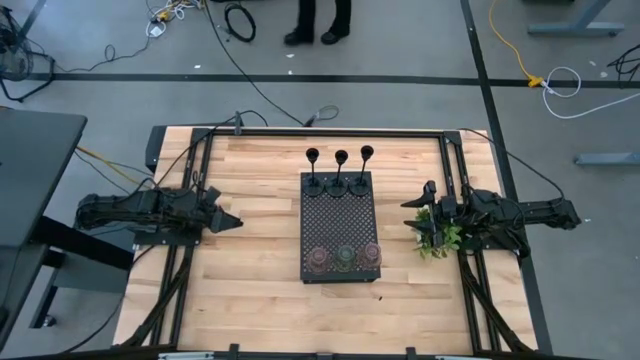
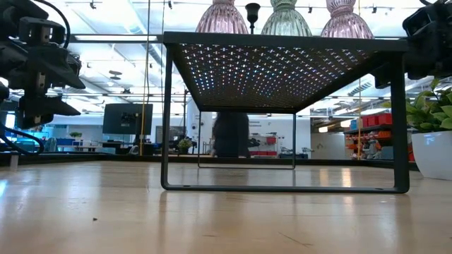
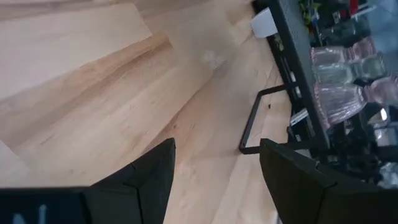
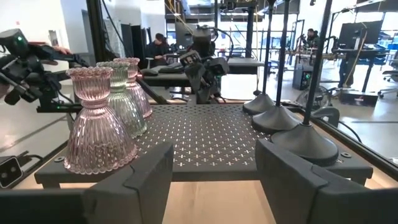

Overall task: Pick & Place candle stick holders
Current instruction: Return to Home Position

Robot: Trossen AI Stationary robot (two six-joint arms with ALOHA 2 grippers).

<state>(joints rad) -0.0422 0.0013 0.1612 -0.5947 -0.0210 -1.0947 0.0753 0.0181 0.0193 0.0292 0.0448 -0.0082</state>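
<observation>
Hovering off either side of the tray, both claws empty. Left claw: fingers apart. Right claw: fingers apart too. All six candle stick holders stand on the tray between the claws, ahead of each one's fingertips, black stems included. Risk: the plant sits just beneath the right claw; a low retreat could snag leaves and tip it.

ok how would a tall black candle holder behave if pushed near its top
Likely rigid: the black holder has a thin straight stem. Its wide base should resist tipping, though a high push might topple it.
</observation>
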